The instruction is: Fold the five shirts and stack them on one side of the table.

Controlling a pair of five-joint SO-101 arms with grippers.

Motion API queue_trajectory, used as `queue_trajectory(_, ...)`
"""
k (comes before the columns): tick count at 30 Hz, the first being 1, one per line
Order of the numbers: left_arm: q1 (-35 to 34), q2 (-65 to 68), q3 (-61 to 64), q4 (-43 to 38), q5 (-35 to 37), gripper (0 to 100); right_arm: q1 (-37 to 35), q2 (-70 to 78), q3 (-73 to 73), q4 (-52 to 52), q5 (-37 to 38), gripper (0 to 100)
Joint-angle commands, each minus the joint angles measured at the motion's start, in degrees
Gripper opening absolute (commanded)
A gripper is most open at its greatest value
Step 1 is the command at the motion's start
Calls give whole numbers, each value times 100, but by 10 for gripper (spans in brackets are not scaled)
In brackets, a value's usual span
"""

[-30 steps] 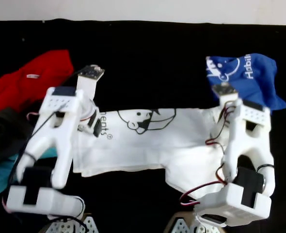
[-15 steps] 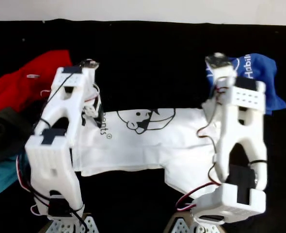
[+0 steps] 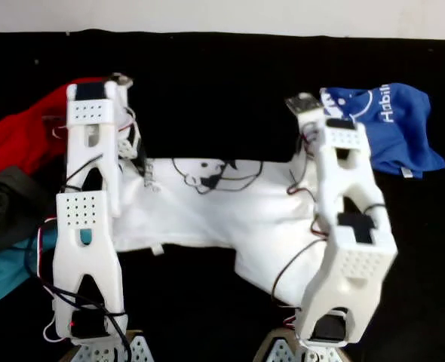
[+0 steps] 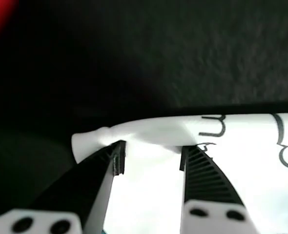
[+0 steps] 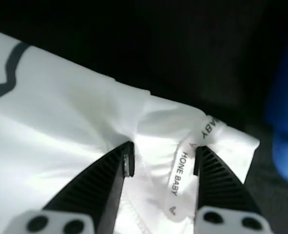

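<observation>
Both arms have stretched forward over the black, felt-like table (image 3: 222,83) in the last second. The white shirt (image 3: 222,204), soft printed cotton lying flat beneath them, has crept forward too, its far hem now rumpled, which suggests the open claws are pushing it. The left claw (image 4: 152,153) stands spread, the rolled hem just past its tips. The right claw (image 5: 163,158), also spread, straddles the puckered collar and its narrow woven label (image 5: 179,175).

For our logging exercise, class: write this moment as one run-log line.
white shirt: spread mid-table | left gripper: open astride its far edge | right gripper: open at its neck label
</observation>
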Motion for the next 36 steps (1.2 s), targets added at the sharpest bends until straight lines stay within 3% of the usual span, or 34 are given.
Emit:
queue_trajectory(1,-576,233,-796,-9,-229,196,-92,462,-1631,523,-281,204)
queue_trajectory(9,-488,127,-840,255,-220,196,-57,1191,-3881,2026,-325,204)
queue_trajectory(15,-514,-892,-338,290,-202,195,-75,1182,-5455,3213,-325,205)
queue_trajectory(19,-910,-1446,-66,62,-466,195,-40,1174,-6053,3284,-325,205)
queue_trajectory(27,-2088,-558,110,-1248,-967,195,-251,409,-5543,3284,-325,205)
queue_trajectory(32,-2923,-295,101,-1530,-1284,195,-585,-1121,-3873,3284,-299,205)
queue_trajectory(36,-3679,-259,127,-1837,-1943,195,-796,-2501,-2281,3240,-281,205)
